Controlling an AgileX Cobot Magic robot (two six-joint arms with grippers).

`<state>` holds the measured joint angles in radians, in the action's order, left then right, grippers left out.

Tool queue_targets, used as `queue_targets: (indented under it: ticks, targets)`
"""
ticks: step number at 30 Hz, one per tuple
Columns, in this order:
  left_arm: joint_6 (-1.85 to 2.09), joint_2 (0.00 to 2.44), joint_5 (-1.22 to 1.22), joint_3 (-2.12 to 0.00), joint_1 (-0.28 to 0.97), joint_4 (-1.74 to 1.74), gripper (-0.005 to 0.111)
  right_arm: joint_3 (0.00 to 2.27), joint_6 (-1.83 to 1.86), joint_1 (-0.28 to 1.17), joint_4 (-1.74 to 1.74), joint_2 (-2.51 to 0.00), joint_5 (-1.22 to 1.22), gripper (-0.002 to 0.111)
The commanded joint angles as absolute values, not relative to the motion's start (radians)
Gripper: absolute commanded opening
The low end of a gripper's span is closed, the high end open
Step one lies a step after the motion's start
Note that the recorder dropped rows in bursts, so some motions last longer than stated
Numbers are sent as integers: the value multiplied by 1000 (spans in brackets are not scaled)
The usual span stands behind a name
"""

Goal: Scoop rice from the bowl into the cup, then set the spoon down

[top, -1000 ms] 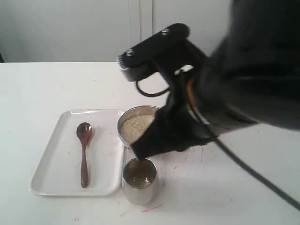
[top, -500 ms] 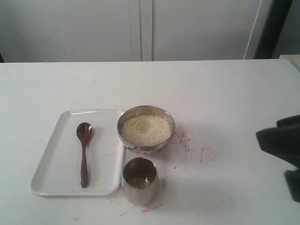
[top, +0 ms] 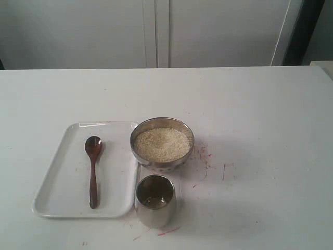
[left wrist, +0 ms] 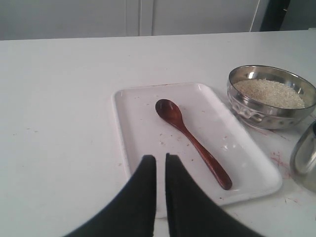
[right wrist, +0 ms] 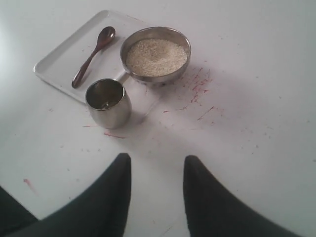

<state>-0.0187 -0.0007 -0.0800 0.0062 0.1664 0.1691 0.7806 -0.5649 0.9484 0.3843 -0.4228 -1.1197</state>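
Reddish-brown spoon [top: 93,172] on white tray [top: 60,161], off-white rice [top: 162,144].

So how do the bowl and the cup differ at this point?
The bowl is wide and shallow; the cup is narrower and taller. The bowl is filled with rice; the cup looks nearly empty. Both are shiny steel and stand upright on the table.

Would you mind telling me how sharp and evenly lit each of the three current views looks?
Exterior view: soft, even light, mildly hazy, a faint shadow right of the bowl. Left wrist view: the spoon is crisp, the left gripper a dark, featureless silhouette. Right wrist view: the table washes out toward one corner, and the cup carries reflections.
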Motion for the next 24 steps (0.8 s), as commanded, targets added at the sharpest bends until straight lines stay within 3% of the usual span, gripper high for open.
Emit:
queue_targets:
  ticks: [1,6,11,15,24]
  targets:
    - [-18,0,-76,0,171,177,14,776,-556,946,486,-407,-1120,35]
    - [-18,0,-76,0,171,177,14,776,-556,946,668,-405,-1046,35]
    - [-18,0,-76,0,171,177,14,721,-556,900,882,-366,-635,35]
    - [-18,0,-76,0,171,177,14,669,-556,765,912,-357,-337,35]
    - [-18,0,-76,0,171,177,14,533,-560,365,651,-336,-140,35]
